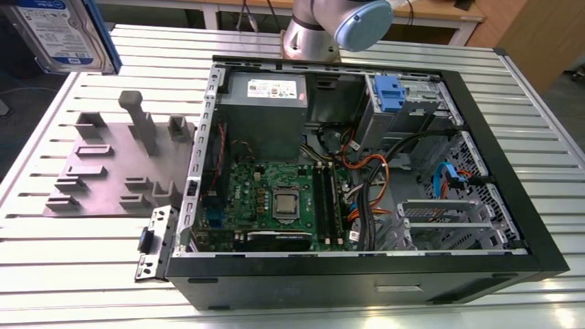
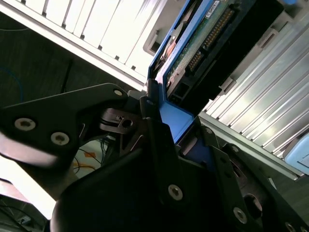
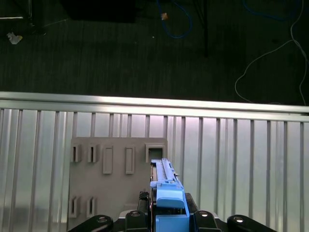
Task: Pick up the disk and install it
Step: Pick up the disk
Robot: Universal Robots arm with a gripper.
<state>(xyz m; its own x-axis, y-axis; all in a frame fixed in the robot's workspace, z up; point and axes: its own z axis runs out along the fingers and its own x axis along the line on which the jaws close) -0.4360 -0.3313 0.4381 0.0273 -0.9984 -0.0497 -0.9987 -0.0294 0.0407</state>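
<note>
my gripper (image 2: 177, 113) is clamped on the disk (image 1: 60, 33), with the black fingers (image 2: 157, 130) pressing on either side of one end of its blue carrier (image 2: 181, 123). in the exterior view the disk hangs in the air at that view's far left, above the slatted worktop (image 1: 55, 274) and well apart from the open computer case (image 1: 512, 205). in the first wrist view it sits over the grey fixture (image 3: 111, 193) that lies on the worktop.

the disk stands on edge. its long axis runs straight out from my gripper toward the worktop, so the free end points down. in the exterior view the labelled face is turned to the camera. in the second wrist view i see the green circuit board (image 2: 190, 55) side, with rows of connector pins toward the far end.

i judge it stiff and dense for its size, so it should not sag from an end grip, though it would lever on my fingers if swung. the metal faces look smooth and could slip, while the plastic carrier likely gives a little and grips better. the drive is probably shock-sensitive, and its board and pins are bare. so the carrier's end, where i have it, looks the right hold.
</note>
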